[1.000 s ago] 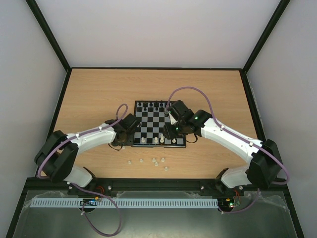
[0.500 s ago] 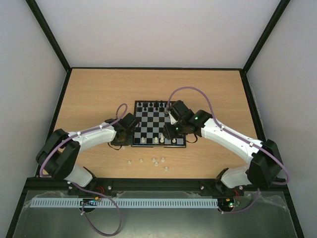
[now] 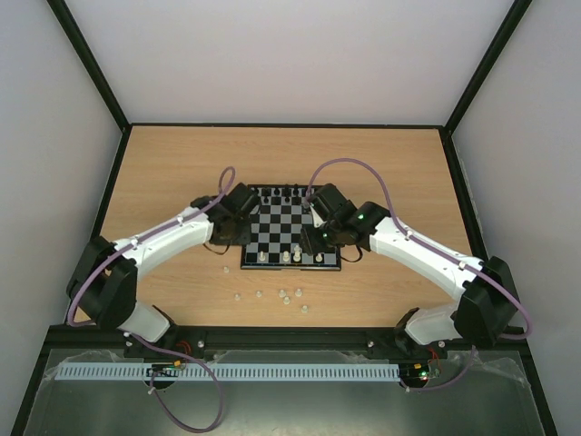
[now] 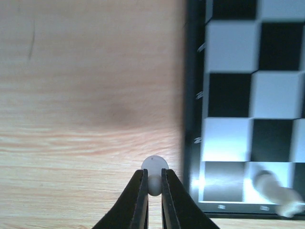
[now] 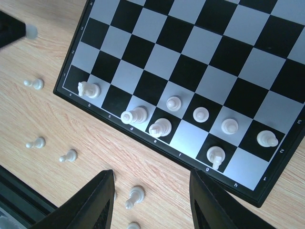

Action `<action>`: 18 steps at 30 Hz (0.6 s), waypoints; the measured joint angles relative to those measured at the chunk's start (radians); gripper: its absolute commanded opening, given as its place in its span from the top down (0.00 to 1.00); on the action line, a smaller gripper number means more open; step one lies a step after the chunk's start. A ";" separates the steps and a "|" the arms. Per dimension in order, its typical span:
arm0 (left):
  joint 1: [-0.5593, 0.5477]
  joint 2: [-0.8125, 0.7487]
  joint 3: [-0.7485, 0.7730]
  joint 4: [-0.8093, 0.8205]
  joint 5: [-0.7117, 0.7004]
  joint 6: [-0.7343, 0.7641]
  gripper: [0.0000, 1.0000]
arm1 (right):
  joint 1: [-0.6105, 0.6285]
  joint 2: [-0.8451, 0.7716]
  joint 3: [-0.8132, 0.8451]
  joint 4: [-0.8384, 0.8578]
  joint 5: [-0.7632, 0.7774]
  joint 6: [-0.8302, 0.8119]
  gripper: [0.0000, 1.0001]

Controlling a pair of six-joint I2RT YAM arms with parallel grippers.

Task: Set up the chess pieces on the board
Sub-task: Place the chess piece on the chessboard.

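Observation:
The board (image 3: 287, 227) lies mid-table. Black pieces (image 3: 281, 192) line its far row. Several white pieces (image 5: 159, 127) stand on its near two rows. More white pieces (image 3: 283, 295) lie loose on the wood in front of it. My left gripper (image 3: 243, 221) is at the board's left edge. In the left wrist view it (image 4: 154, 172) is shut on a white pawn (image 4: 154, 167), held over the wood beside the board (image 4: 238, 95). My right gripper (image 3: 313, 239) hovers over the board's near edge; in its own view it (image 5: 150, 171) is open and empty.
Loose white pieces lie on the wood near the right gripper: a fallen one (image 5: 134, 195) between its fingers, others (image 5: 68, 155) to the left. A white knight (image 5: 89, 89) stands at the board's near-left corner. Black frame rails edge the table (image 3: 182, 163).
My left gripper has moved away from me along the board's left edge, carrying the pawn. The right arm has barely moved.

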 measured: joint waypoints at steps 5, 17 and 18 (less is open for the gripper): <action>-0.011 0.010 0.187 -0.046 0.002 0.042 0.95 | 0.000 -0.019 0.000 0.000 0.023 0.000 0.56; -0.126 0.276 0.443 -0.121 0.029 0.107 0.95 | 0.000 -0.099 0.002 -0.017 0.095 0.011 0.52; -0.136 0.294 0.459 -0.125 0.033 0.111 0.95 | 0.000 -0.116 0.002 -0.020 0.103 0.016 0.52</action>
